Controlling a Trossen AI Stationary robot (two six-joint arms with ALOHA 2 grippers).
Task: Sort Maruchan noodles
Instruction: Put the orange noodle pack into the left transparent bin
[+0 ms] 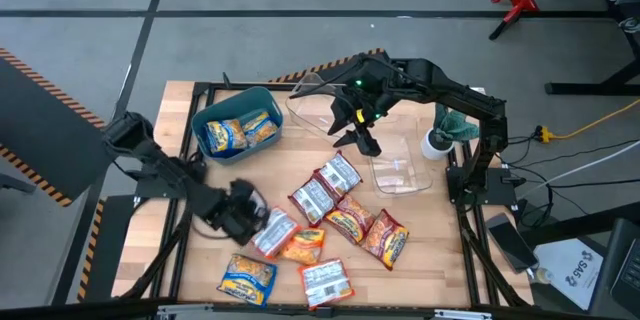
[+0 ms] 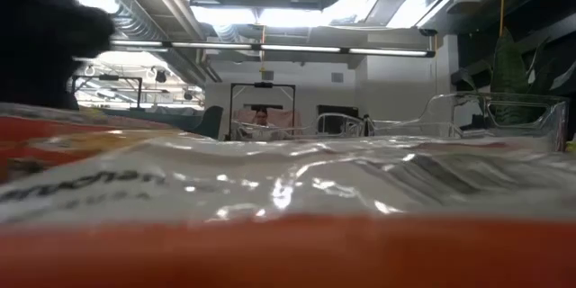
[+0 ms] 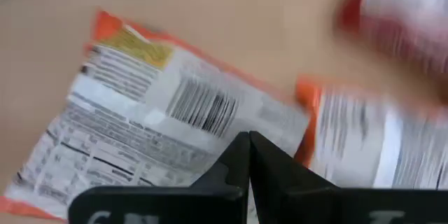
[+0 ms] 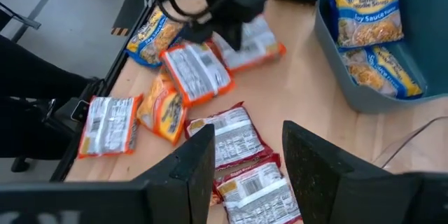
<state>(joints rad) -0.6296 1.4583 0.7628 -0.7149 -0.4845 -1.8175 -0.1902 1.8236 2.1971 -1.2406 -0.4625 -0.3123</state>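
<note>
Maruchan noodles [image 1: 318,225] loose on table | left gripper [image 3: 249,155] pinched together over orange packet [image 3: 140,122] | right gripper [image 4: 248,157] spread, empty

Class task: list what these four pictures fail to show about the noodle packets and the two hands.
- Low view: a packet against the lens hides the table.
- Left wrist view: the packet at the corner is blurred, print unreadable.
- High view: the left hand covers part of a packet.
- Right wrist view: the bin is cut off by the edge.
</note>
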